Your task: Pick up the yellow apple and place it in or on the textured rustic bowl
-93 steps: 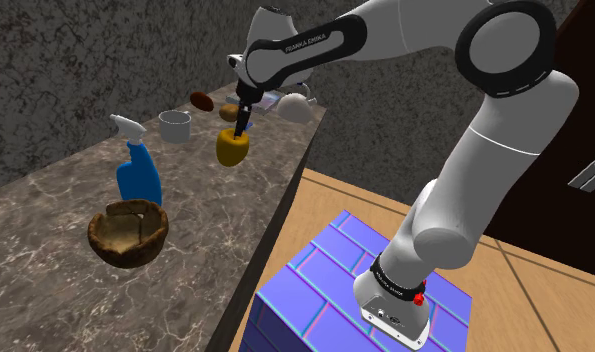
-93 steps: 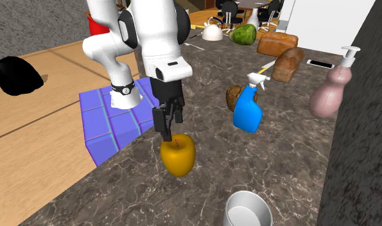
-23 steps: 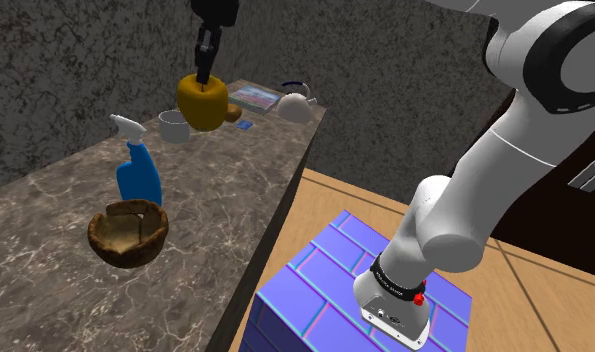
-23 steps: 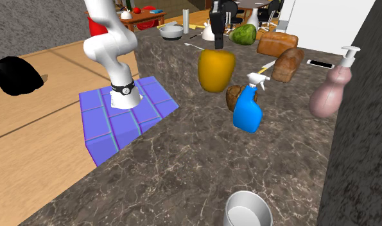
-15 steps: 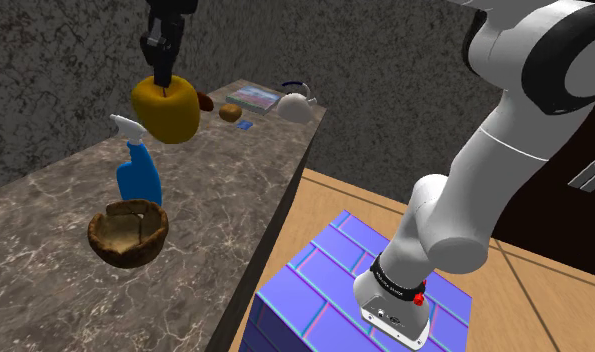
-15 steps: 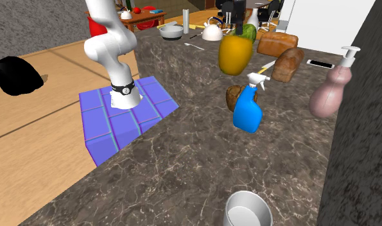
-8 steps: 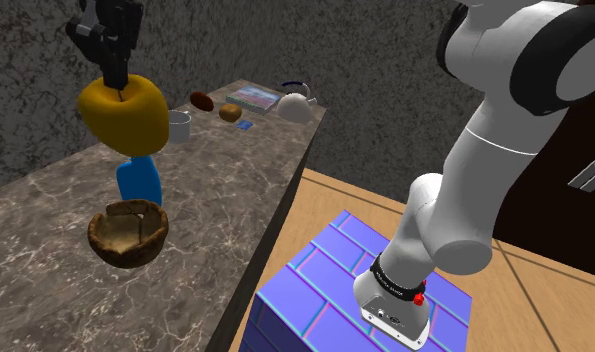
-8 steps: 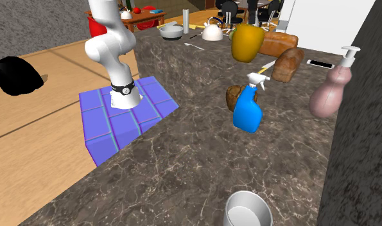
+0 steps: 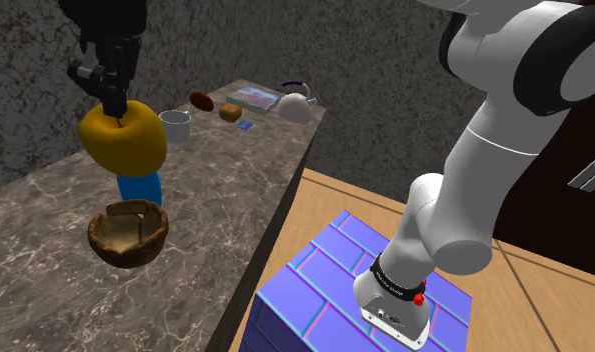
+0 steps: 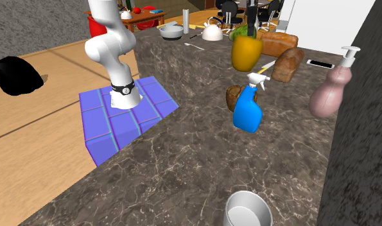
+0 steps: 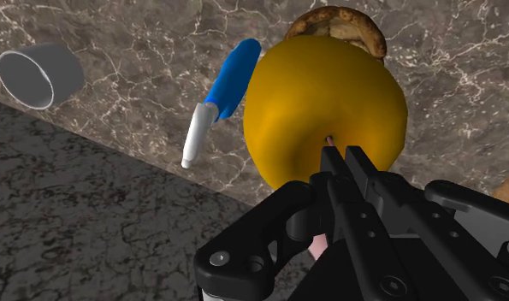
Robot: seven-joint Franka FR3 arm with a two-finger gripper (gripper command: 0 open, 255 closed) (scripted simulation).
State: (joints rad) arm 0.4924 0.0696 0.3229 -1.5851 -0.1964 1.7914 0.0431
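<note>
The yellow apple (image 9: pixel 123 140) hangs in the air by its stem, with my gripper (image 9: pixel 111 103) shut on that stem. It is above the brown rough bowl (image 9: pixel 128 233), which sits on the marble counter at the shoulder view's left. In the wrist view the fingers (image 11: pixel 357 171) meet on the stem, and the apple (image 11: pixel 325 107) covers most of the bowl (image 11: pixel 342 19) below it. In the second exterior view the apple (image 10: pixel 246 52) floats above the bowl (image 10: pixel 232 96), under the gripper (image 10: pixel 252 27).
A blue spray bottle (image 9: pixel 140 187) stands right beside the bowl, its body (image 10: pixel 248 110) partly covering it in the second exterior view. A white mug (image 9: pixel 175 125), bread loaves (image 10: pixel 287 64), a pink soap bottle (image 10: pixel 330 90) and a kettle (image 9: pixel 295 105) also stand on the counter (image 9: pixel 225 190). The stand (image 9: pixel 345 290) is on the floor.
Over the last second the gripper carried the apple slightly lower, ending over the bowl. The grip on the stem has not changed.
</note>
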